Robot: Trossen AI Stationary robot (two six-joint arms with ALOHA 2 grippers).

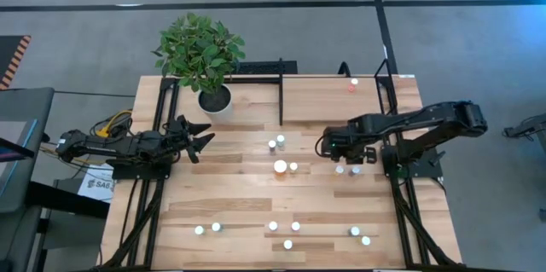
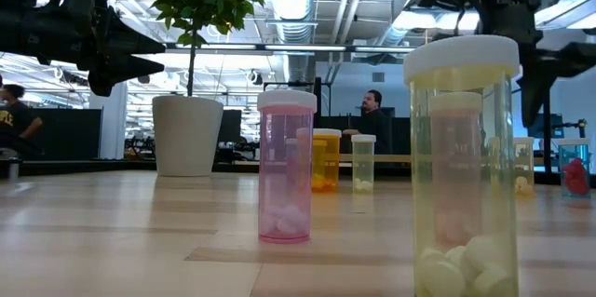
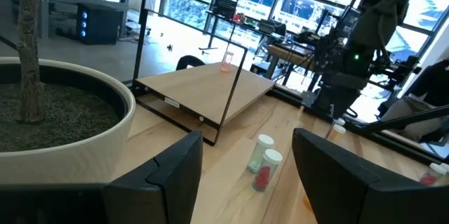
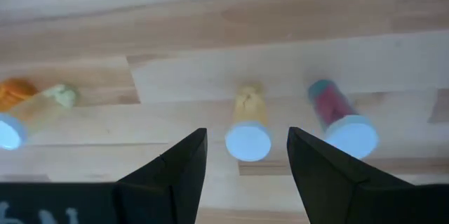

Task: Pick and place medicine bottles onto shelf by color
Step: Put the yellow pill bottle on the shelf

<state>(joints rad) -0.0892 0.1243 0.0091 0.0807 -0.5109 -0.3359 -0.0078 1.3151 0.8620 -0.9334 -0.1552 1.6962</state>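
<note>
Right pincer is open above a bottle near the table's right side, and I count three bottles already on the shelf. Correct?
Not quite. The high view shows only one bottle on the shelf, near its far right corner. The rest holds: the right pincer is open above a white-capped bottle near the table's right side.

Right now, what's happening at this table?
The right pincer hangs open over a yellowish bottle near the table's right side, a red-filled bottle beside it; it holds nothing. The left pincer waits open by the plant pot. One bottle stands on the shelf; the rest are scattered over the table.
</note>
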